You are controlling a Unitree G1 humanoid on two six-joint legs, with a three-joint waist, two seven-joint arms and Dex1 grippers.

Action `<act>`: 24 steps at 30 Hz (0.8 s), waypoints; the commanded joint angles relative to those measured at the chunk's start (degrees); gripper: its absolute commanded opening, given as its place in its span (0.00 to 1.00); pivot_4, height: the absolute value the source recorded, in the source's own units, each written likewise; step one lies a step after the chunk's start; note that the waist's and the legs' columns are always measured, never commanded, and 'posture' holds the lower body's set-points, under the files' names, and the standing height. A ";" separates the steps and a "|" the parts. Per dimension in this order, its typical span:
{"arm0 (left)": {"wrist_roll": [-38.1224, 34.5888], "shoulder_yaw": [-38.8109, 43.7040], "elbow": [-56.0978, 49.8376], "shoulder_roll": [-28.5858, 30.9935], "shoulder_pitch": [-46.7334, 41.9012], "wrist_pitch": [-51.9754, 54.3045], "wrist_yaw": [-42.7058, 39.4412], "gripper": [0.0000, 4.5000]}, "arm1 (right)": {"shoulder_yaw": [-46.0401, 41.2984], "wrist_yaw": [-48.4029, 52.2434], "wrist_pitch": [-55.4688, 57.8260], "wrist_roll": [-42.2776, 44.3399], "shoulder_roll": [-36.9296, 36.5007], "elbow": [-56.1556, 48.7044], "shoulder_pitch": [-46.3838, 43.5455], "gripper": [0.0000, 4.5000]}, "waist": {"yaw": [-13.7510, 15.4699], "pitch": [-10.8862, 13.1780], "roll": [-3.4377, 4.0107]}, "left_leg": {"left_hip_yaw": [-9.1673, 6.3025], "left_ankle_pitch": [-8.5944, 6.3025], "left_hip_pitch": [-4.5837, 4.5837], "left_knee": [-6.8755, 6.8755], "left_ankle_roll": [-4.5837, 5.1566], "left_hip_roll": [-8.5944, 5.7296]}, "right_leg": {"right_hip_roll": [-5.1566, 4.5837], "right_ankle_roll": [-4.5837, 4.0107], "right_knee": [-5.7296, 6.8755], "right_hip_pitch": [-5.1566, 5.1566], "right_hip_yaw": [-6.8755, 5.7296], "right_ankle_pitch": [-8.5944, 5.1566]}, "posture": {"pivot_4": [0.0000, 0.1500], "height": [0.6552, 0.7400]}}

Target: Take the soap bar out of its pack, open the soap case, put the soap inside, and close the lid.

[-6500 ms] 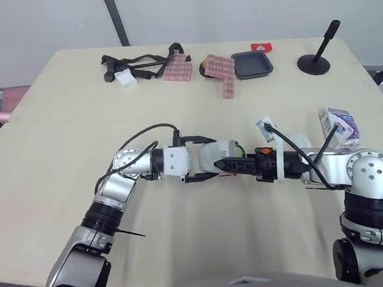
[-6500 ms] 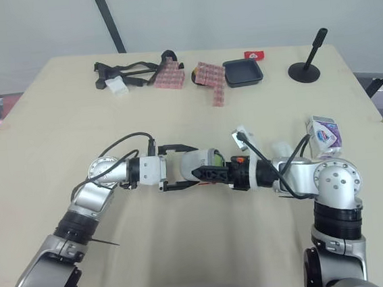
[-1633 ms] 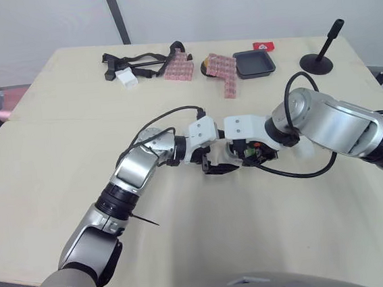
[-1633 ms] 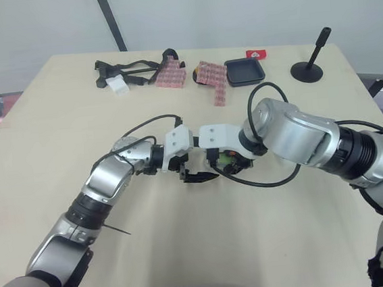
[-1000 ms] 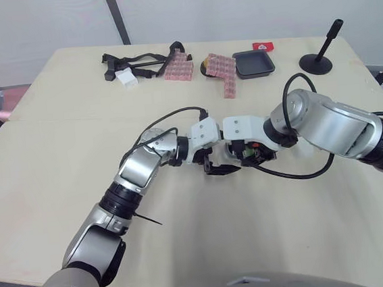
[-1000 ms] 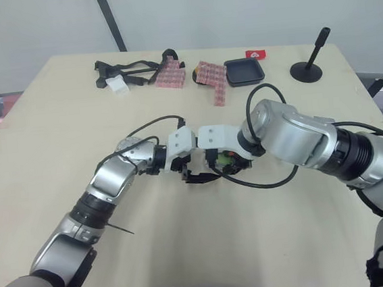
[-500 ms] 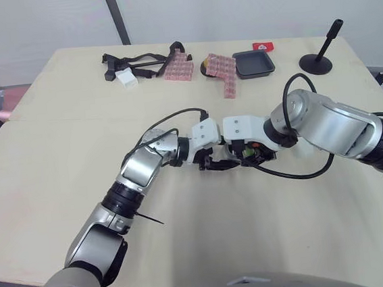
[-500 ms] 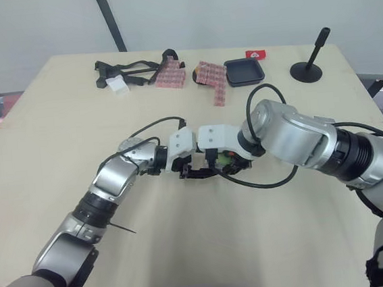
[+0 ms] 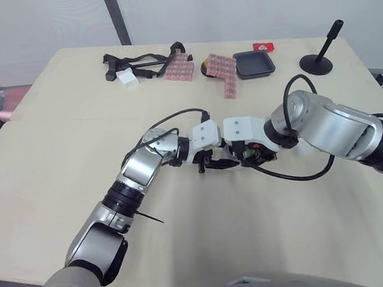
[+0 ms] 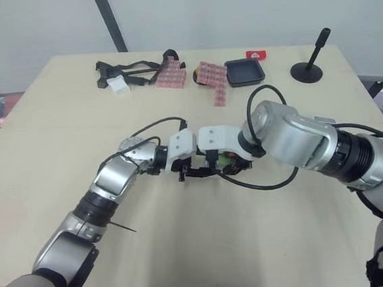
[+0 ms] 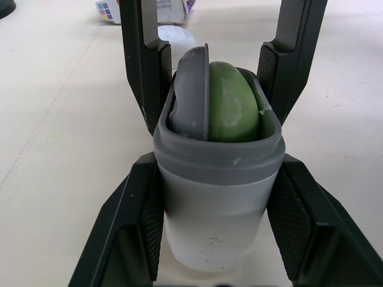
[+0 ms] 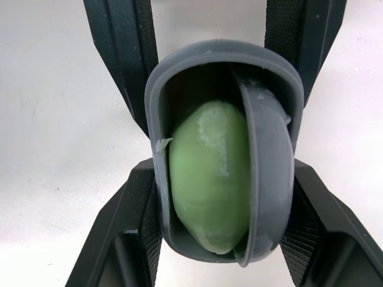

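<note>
The soap case (image 11: 215, 179) has a frosted white body and a grey rim. The green soap bar (image 12: 209, 179) sits inside it, and the grey lid (image 12: 269, 179) stands tilted in the mouth beside the soap. Over the middle of the table, my left gripper (image 9: 219, 163) is shut on the case's white body, its fingers (image 11: 128, 227) pressed to both sides. My right gripper (image 9: 244, 156) meets it from the opposite side, shut on the grey rim end, fingers (image 12: 119, 239) against the rim. The white and purple soap pack (image 11: 173, 5) lies on the table beyond.
Along the table's far edge lie a black strap (image 9: 139, 59), two stacks of pink blocks (image 9: 177, 67) (image 9: 222, 71), a black tray (image 9: 253, 63), a small red item (image 9: 261, 46) and a black stand (image 9: 319, 55). Bare tabletop lies around the arms.
My left gripper moved level to the case and shut on its body. The right gripper moved across and slightly down, and shut on the case.
</note>
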 commanded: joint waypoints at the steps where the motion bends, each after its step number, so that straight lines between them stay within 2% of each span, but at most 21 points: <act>1: 0.32 -0.07 -0.36 -0.78 -0.57 -0.59 0.63 0.42 | -2.11 0.07 -0.72 -0.51 0.70 -0.15 -0.10 0.46 | -0.01 0.00 0.00 | 0.00 0.00 0.00 0.00 0.00 0.00 | 0.00 0.00 0.00 0.00 0.00 0.00 | 1.00 0.97; 7: 0.70 -0.04 -0.32 -0.86 -0.55 -0.87 0.89 0.42 | -2.71 0.12 0.23 0.22 0.83 -0.60 0.34 0.46 | 0.00 -0.01 0.00 | 0.00 0.00 0.01 0.01 0.00 0.00 | 0.00 0.00 0.01 0.01 0.01 0.00 | 1.00 0.97; 9: 0.84 -0.03 -0.29 -0.89 -0.44 -0.99 0.94 0.42 | -3.18 -0.05 0.54 0.40 0.93 -0.99 0.74 0.68 | 0.00 -0.01 -0.01 | 0.00 0.00 0.01 0.01 0.00 0.00 | -0.01 0.00 0.01 0.02 0.01 0.00 | 1.00 0.97; 13: 0.99 0.03 -0.29 -0.79 -0.28 -1.07 0.96 0.42 | -3.99 -0.03 1.06 0.51 0.81 -1.70 1.53 0.96 | 0.20 -0.01 0.00 | 0.00 0.00 -0.01 0.02 0.01 0.00 | 0.00 0.00 0.01 0.01 0.01 0.00 | 1.00 0.97; 14: 0.99 0.07 -0.31 -0.76 -0.25 -1.08 0.92 0.42 | -4.05 -0.01 1.09 0.51 0.71 -1.77 1.62 0.99 | 0.25 -0.01 -0.01 | 0.00 0.00 -0.01 0.02 0.01 0.00 | -0.01 0.00 0.01 0.01 0.01 0.00 | 1.00 0.97; 19: 0.80 0.49 -0.15 -0.12 -0.09 -1.66 0.29 0.42 | -4.98 -0.06 0.73 0.49 0.52 -1.54 2.46 0.99 | 0.31 -0.01 0.00 | 0.00 0.00 -0.01 0.02 0.01 0.00 | -0.01 0.00 0.00 0.01 0.01 0.00 | 1.00 0.97; 24: -1.25 2.68 -0.81 0.57 1.35 -2.98 0.13 0.42 | -12.45 -0.87 -2.08 3.26 2.37 -2.10 8.11 0.99 | 0.32 -0.01 0.00 | 0.00 0.00 -0.03 0.02 0.01 0.01 | 0.01 0.00 -0.01 0.01 0.01 0.00 | 1.00 0.97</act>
